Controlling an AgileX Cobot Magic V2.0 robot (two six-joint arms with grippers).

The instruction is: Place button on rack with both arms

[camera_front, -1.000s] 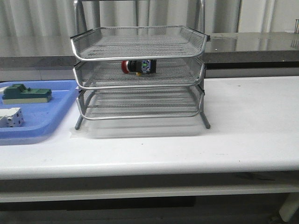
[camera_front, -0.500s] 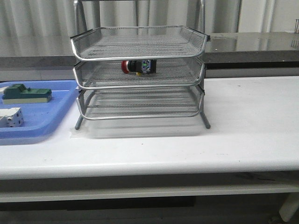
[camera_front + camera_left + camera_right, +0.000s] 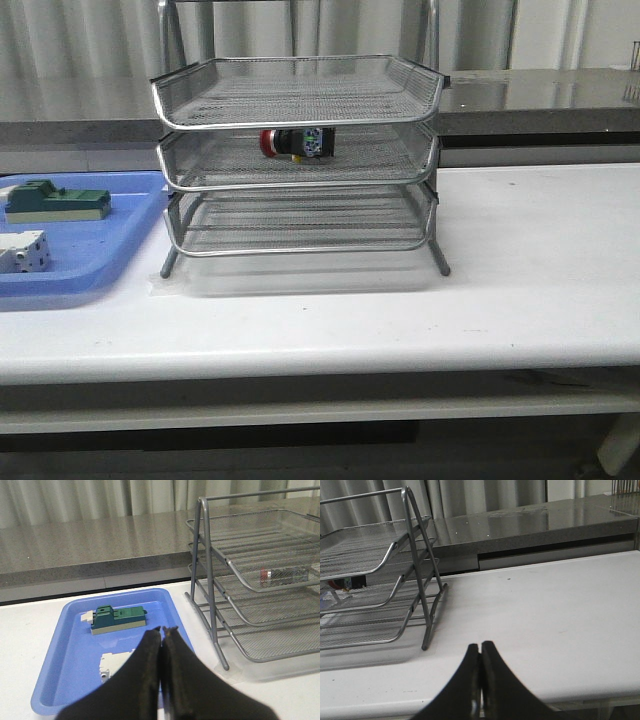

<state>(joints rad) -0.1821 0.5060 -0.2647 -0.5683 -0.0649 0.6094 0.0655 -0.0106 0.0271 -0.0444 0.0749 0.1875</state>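
Note:
The button [image 3: 294, 142], red-headed with a black body, lies on its side on the middle tier of the silver wire rack [image 3: 300, 105]; it also shows through the mesh as button [image 3: 284, 574] and button [image 3: 347, 582]. Neither arm appears in the front view. My left gripper [image 3: 162, 629] is shut with nothing in it, held above the blue tray, well clear of the rack [image 3: 240, 580]. My right gripper [image 3: 480, 643] is shut and empty over the bare white table, to the right of the rack [image 3: 395, 565].
A blue plastic tray [image 3: 120, 250] lies left of the rack, holding a green-and-cream block [image 3: 58, 201] and a white boxy part [image 3: 24, 251]. The white table [image 3: 540, 260] stretches right of the rack. A grey counter [image 3: 560, 90] runs behind.

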